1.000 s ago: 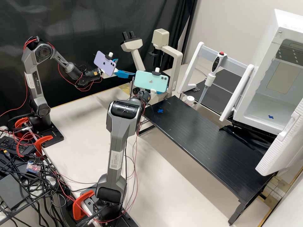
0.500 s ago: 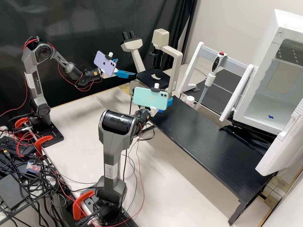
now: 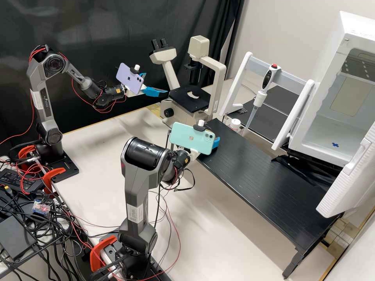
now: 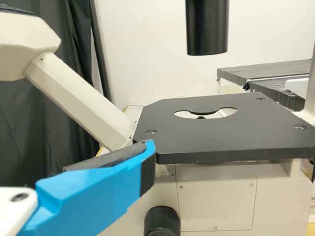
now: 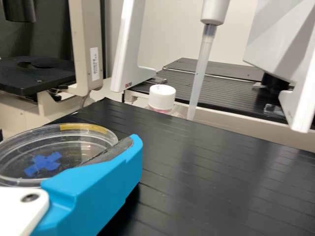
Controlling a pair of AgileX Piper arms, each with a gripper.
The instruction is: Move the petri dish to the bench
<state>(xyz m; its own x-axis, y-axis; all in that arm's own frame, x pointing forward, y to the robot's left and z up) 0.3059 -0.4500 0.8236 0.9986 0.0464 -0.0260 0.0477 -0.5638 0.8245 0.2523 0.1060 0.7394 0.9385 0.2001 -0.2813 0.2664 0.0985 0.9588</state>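
In the high view my right gripper [image 3: 216,142], one blue finger showing past the green phone, is over the near left end of the black bench [image 3: 258,175]. The right wrist view has the clear petri dish [image 5: 74,147] held level against a finger of my right gripper [image 5: 98,184], shut on it. A blue tape cross shows through the dish; whether its base touches the bench I cannot tell. My left gripper [image 3: 157,84] stands open beside the microscope [image 3: 189,97], holding nothing; in the left wrist view a finger of this left gripper [image 4: 98,189] is before the black stage [image 4: 216,140].
Behind the bench, a pipette [image 3: 259,97] hangs from a white stand, near a white-capped bottle [image 3: 234,124]. On the right is an open white chamber [image 3: 328,132] with its door [image 3: 351,175] swung outward. Loose cables run by the near arm's base.
My right gripper has moved away from the microscope toward the near side and right, down over the bench end, uncovering the microscope stage. The left arm has stayed still.
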